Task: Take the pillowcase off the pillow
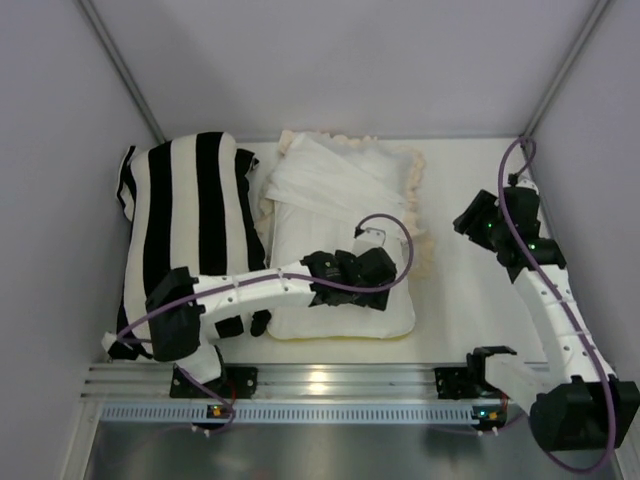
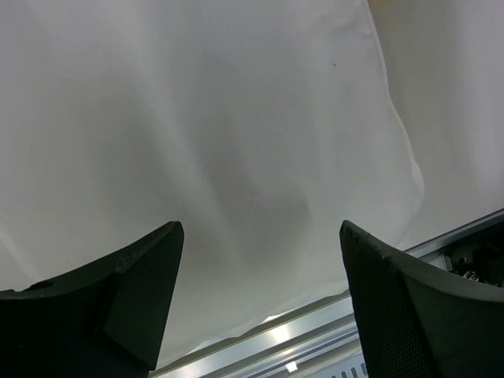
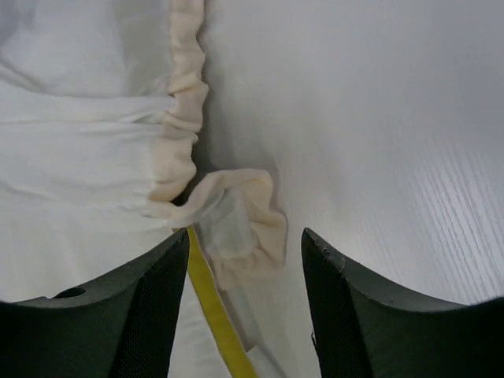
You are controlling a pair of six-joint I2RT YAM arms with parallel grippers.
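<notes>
The left arm reaches low across from beside the black-and-white striped cushion [image 1: 185, 220]. Its wrist is bent over the near part of the plump white pillow [image 1: 340, 322], which lies against the cushion's right side. The left end effector [image 2: 261, 228] is spread wide above smooth white fabric; whether it touches cannot be told. The cream-white frilled pillowcase [image 1: 330, 180] is bunched over the pillow's far part. Further right of the cushion, the right arm rises over the white counter [image 1: 470, 300]. The right end effector [image 3: 246, 236] faces the ruffled frill [image 3: 181, 118], parted and gripping nothing. The pillow's yellow band [image 3: 209, 311] is cut off by the frame. From above, the left wrist hides its fingertips.
</notes>
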